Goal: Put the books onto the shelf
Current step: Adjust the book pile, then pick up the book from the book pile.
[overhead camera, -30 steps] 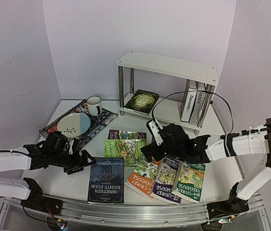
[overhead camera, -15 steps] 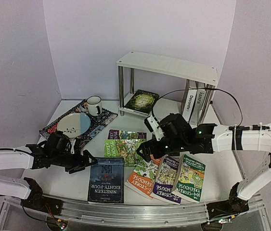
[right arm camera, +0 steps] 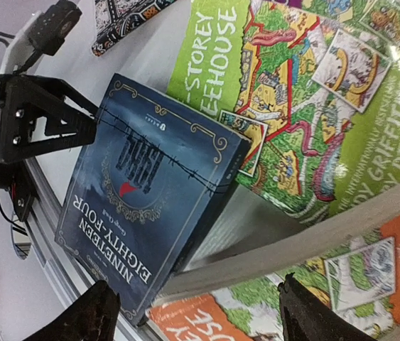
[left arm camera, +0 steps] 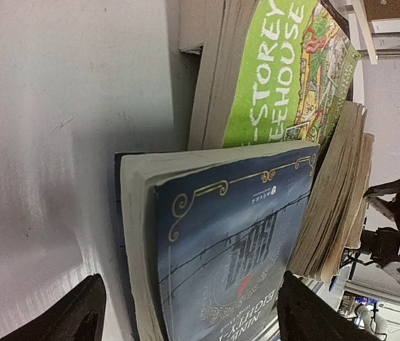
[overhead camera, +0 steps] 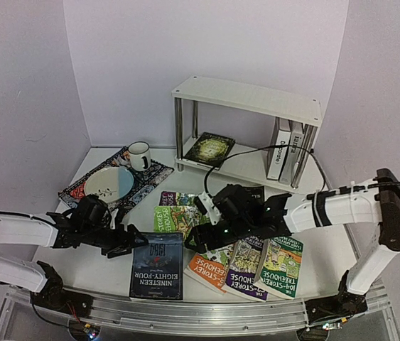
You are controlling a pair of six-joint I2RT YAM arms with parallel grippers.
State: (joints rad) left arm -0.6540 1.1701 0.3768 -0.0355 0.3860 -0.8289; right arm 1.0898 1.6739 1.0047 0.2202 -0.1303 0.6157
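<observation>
A dark blue book lies flat at the table's front. My left gripper is open at its left edge, one finger low by the table and one above the cover. My right gripper hangs open over its right edge, above an orange paperback. Green paperbacks lie behind, with a purple one and another green one to the right. The white shelf holds a dark green book and upright white books.
A patterned placemat at back left carries a plate and a mug. A black cable loops from the right arm in front of the shelf. An aluminium rail runs along the near edge.
My right arm has swung left from over the row of paperbacks to the dark blue book's right edge. The left gripper has crept right toward that book. Both pairs of jaws have narrowed a little.
</observation>
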